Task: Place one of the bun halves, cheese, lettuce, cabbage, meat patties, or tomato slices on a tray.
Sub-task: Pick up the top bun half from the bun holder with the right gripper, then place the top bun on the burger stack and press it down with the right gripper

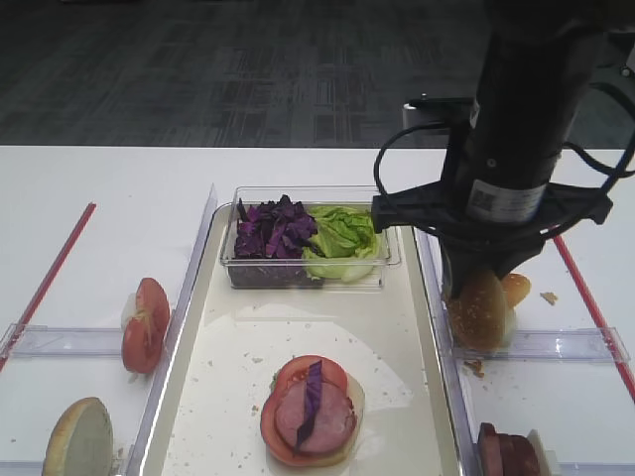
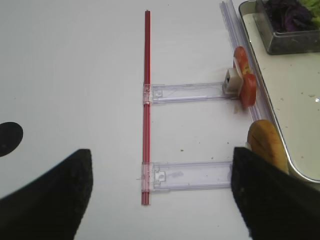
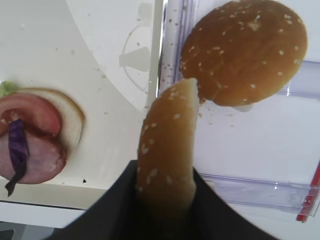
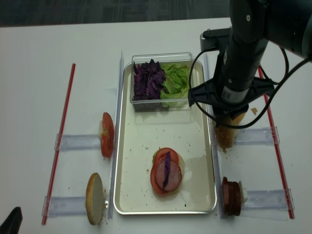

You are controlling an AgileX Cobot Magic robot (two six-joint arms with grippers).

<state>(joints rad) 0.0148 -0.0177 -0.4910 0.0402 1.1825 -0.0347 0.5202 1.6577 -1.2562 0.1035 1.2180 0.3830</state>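
My right gripper (image 3: pixel 165 176) is shut on a sesame-seeded bun top (image 3: pixel 167 145), held on edge just right of the tray's right rim (image 3: pixel 156 60). The same bun (image 1: pixel 481 311) hangs under the right arm, above the clear rack. A second seeded bun top (image 3: pixel 245 50) lies right behind it. On the cream tray (image 1: pixel 298 322) sits a stack (image 1: pixel 310 409) of tomato, meat and a cabbage strip. My left gripper (image 2: pixel 160 200) stands open over bare table, nothing between its fingers.
A clear box at the tray's far end holds purple cabbage (image 1: pixel 273 228) and lettuce (image 1: pixel 342 236). Tomato slices (image 1: pixel 144 322) and a pale-faced bun half (image 1: pixel 79 436) stand in the left racks. Meat patties (image 1: pixel 506 451) stand front right. Red strips (image 1: pixel 50 273) edge the work area.
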